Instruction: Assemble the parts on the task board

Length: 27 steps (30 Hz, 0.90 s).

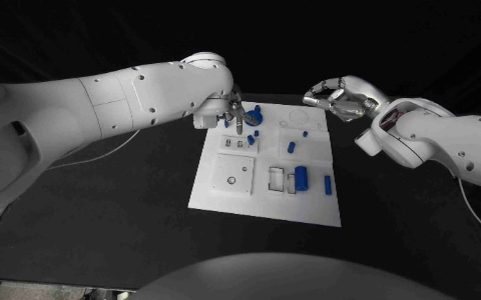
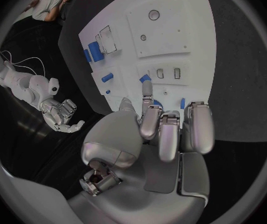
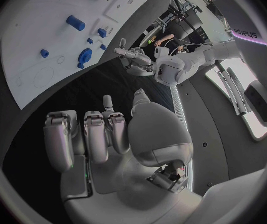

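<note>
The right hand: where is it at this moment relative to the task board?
In the head view the right hand hovers over the black table just off the far right corner of the task board, fingers curled and holding nothing, opposite the left hand at the board's far left.

Task board (image 1: pixel 265 206) sits mid-table, parts (image 1: pixel 301 175) scattered on it; left hand (image 1: pixel 233 114) at its 11 o'clock corner, right hand (image 1: pixel 339 98) past 1 o'clock.

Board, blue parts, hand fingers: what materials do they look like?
Task board: looks like matte white plastic, flat even surface with cut recesses; painted metal not ruled out. Blue parts: probably moulded or printed plastic, uniform saturated colour, no glint. Left hand and right hand: fingers look like brushed or satin metal, silver with soft highlights, though metallic-coated plastic is possible.
</note>
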Available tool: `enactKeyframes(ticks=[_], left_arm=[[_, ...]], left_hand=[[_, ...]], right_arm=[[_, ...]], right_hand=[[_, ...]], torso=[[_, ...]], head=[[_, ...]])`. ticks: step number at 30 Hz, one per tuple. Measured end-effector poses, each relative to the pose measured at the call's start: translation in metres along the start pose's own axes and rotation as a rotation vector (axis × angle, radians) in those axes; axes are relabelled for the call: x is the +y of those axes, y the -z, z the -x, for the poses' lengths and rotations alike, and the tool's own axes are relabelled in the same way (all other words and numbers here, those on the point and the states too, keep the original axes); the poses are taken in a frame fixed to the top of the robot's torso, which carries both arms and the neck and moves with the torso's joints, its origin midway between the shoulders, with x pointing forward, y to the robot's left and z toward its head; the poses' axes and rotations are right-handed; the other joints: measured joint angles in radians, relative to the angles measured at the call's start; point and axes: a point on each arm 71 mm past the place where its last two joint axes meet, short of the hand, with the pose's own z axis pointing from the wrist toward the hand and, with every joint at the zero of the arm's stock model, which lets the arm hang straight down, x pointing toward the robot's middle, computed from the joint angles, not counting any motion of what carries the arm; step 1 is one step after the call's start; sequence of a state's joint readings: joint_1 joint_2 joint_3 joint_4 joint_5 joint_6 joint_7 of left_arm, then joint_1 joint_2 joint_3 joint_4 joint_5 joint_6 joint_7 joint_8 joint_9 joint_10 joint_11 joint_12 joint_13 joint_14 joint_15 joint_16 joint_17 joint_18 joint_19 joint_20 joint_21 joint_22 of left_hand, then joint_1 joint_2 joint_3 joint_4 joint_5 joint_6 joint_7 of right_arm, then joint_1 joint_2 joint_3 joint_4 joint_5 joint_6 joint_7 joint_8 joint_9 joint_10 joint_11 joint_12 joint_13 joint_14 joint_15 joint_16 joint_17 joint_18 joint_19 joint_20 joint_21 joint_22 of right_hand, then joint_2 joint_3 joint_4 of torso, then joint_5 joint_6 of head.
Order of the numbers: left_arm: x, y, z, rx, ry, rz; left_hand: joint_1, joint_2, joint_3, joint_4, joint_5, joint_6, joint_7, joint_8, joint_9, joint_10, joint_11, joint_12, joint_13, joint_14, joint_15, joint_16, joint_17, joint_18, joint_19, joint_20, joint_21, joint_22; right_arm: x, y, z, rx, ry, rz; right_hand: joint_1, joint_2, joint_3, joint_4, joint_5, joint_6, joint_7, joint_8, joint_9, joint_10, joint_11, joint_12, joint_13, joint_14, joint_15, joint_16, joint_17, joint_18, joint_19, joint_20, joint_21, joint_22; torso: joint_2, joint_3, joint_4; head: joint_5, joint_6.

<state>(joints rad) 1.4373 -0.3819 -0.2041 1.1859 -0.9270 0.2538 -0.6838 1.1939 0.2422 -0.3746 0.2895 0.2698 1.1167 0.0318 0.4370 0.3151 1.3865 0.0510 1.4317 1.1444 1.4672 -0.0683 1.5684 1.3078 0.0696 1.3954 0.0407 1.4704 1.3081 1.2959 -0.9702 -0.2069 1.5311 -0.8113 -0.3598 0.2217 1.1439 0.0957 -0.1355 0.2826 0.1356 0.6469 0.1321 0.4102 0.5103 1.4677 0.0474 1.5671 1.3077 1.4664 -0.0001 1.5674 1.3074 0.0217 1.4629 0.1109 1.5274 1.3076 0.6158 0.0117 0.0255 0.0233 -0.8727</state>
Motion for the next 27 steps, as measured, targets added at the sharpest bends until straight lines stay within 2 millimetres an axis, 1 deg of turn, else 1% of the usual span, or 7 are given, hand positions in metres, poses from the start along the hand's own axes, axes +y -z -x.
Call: enactKeyframes(ticks=[3,7,9,11,17,23,27], left_arm=[[-0.001,-0.003,0.0,0.013,-0.001,0.006],[-0.003,-0.008,-0.002,0.033,-0.002,0.015],[-0.004,-0.011,-0.004,0.042,0.0,0.021],[-0.004,-0.014,-0.005,0.05,0.002,0.026],[-0.002,-0.022,-0.011,0.075,0.011,0.042],[0.0,-0.028,-0.015,0.09,0.022,0.051],[0.001,-0.032,-0.017,0.097,0.033,0.058]], left_hand=[[0.0,0.0,0.0,0.0,0.006,-0.012,0.003,-0.015,0.003,0.0,0.0,0.0,0.0,0.0,0.0,0.0,0.0,0.0,0.0,0.0,0.0,0.0],[0.0,0.0,0.003,-0.003,0.006,-0.018,0.007,-0.028,0.006,-0.001,-0.003,0.0,0.0,0.0,0.0,0.0,0.0,0.0,0.0,0.0,0.0,0.0],[-0.004,-0.004,0.003,-0.003,0.006,-0.023,0.011,-0.035,0.008,0.0,-0.003,0.0,0.0,0.0,0.0,0.0,0.0,0.0,0.0,0.0,-0.002,0.0],[-0.004,-0.004,0.004,-0.001,0.006,-0.028,0.01,-0.042,0.009,0.0,-0.003,0.0,0.0,0.0,0.0,0.0,0.0,0.0,-0.004,0.004,-0.007,0.0],[-0.004,-0.004,0.011,0.0,0.006,-0.042,0.023,-0.073,0.01,0.0,-0.003,0.0,0.0,0.0,0.0,0.0,0.0,0.0,-0.007,0.007,-0.007,0.0],[-0.004,-0.004,0.014,-0.003,0.011,-0.049,0.023,-0.084,0.008,0.0,-0.003,0.0,0.0,0.0,0.0,0.0,0.0,0.0,-0.011,0.011,-0.007,0.0],[-0.004,-0.004,0.019,-0.003,0.012,-0.049,0.023,-0.093,0.008,0.001,-0.003,0.0,0.0,-0.004,0.004,0.0,0.0,0.0,-0.011,0.011,-0.012,0.0]], right_arm=[[0.0,0.0,-0.001,0.005,0.0,-0.002],[0.0,-0.001,-0.001,0.01,0.001,-0.005],[0.0,-0.001,-0.002,0.013,0.001,-0.007],[0.0,-0.001,-0.002,0.016,0.001,-0.008],[-0.001,-0.002,-0.004,0.026,0.0,-0.01],[-0.002,-0.002,-0.004,0.034,-0.001,-0.015],[-0.002,-0.002,-0.005,0.037,-0.002,-0.017]], right_hand=[[0.0,0.0,0.0,0.0,0.0,0.0,0.0,0.0,0.0,0.0,0.0,0.0,0.0,0.0,0.0,0.0,0.0,0.0,0.0,0.0,0.0,0.0],[0.0,0.0,-0.003,0.003,0.0,0.0,0.0,0.004,0.0,0.0,0.0,0.0,0.0,0.0,0.0,0.0,0.0,0.0,0.0,0.0,0.0,0.0],[0.0,0.0,-0.003,0.003,0.0,0.0,0.0,0.004,0.0,0.0,0.0,0.0,0.0,0.0,0.0,0.0,0.0,0.0,0.0,0.0,0.0,0.0],[0.0,0.0,-0.003,0.003,0.0,0.0,0.0,0.004,0.0,0.0,0.0,0.0,0.0,0.0,0.0,0.0,0.0,0.0,0.0,0.0,0.0,0.0],[0.0,0.0,-0.003,0.003,0.0,0.0,0.0,0.004,0.0,0.0,0.0,0.0,0.0,0.0,0.0,0.0,0.0,0.0,0.0,0.0,0.0,0.0],[0.0,0.0,-0.003,0.003,0.0,0.0,0.0,0.004,0.0,0.0,0.0,0.0,0.0,0.0,0.0,0.0,0.0,0.0,0.0,0.0,0.0,0.0],[0.0,0.0,-0.003,0.003,0.0,0.0,0.0,0.004,0.0,0.0,0.0,0.0,0.0,0.0,0.0,0.0,0.0,0.0,0.0,0.0,0.0,0.0]], torso=[[0.0,0.0001,-0.0002],[0.0,-0.0001,-0.0007],[0.0,-0.0002,-0.0009],[0.0,-0.0002,-0.001],[0.0,-0.0006,-0.0014],[0.0,-0.0005,-0.0013],[-0.001,-0.0005,-0.0009]], head=[[0.002,0.0],[0.001,0.0],[0.0,0.0],[0.0,0.0],[-0.002,0.0],[-0.003,0.0],[-0.002,0.0]])
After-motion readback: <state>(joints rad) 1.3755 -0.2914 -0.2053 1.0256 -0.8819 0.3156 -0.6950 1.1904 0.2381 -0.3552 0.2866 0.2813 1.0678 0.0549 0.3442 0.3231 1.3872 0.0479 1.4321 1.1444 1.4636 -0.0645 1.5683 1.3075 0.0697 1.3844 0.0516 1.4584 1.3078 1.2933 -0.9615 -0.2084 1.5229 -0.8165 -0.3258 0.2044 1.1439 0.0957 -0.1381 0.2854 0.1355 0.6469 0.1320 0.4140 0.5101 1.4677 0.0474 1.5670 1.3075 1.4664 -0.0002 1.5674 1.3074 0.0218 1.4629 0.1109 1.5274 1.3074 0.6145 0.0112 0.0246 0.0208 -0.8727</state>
